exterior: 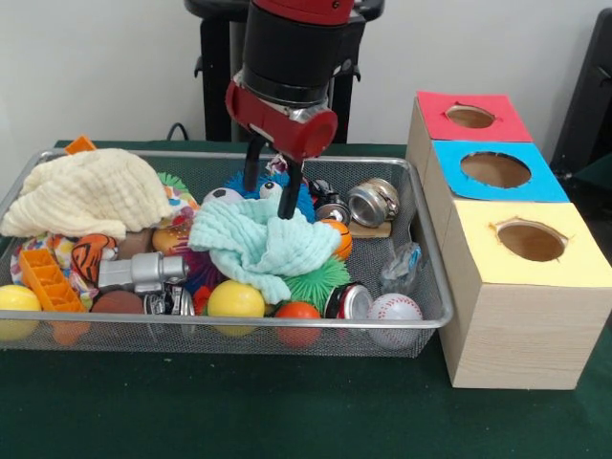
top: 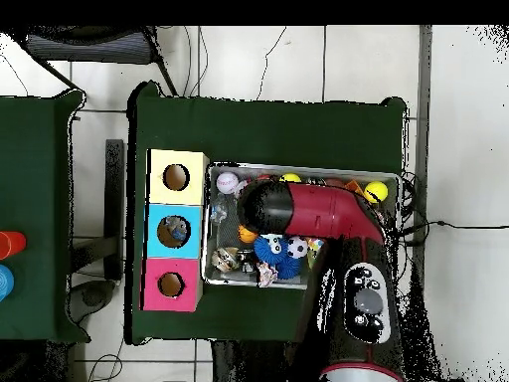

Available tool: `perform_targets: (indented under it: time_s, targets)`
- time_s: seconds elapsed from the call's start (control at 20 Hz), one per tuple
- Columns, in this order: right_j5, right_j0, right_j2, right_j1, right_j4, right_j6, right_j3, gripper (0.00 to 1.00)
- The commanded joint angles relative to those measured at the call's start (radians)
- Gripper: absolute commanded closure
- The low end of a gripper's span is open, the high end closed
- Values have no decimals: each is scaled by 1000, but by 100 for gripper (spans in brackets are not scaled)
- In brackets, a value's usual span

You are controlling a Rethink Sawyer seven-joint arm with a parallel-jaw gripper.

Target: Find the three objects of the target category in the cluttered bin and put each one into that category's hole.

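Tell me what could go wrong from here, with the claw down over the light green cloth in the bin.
1. The open claw sits at the edge of the light green cloth; closing may catch fabric and drag it, pulling along the balls beneath.
2. The cloth and the cream cloth hide much of the bin, so targets could be missed.
3. The overhead view is blocked by the arm, so the grasp is hard to check there.

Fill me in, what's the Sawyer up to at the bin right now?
The end effector hangs open over the middle of the wire bin, its tips just at the light green cloth lying on the clutter. Nothing is gripped. The box with red, blue and yellow holes stands beside the bin; the blue hole visibly has something in it.
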Motion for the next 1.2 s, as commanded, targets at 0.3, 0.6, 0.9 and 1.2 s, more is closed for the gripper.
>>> perform_targets:
  time_s: [0.3,0.6,0.9,1.2]
  targets:
    - [-160,55,85,81,4,80,158,0]
    - [-206,77,76,126,33,116,151,0]
    - [-203,125,62,122,74,158,168,0]
    - [-197,153,53,129,105,159,151,0]
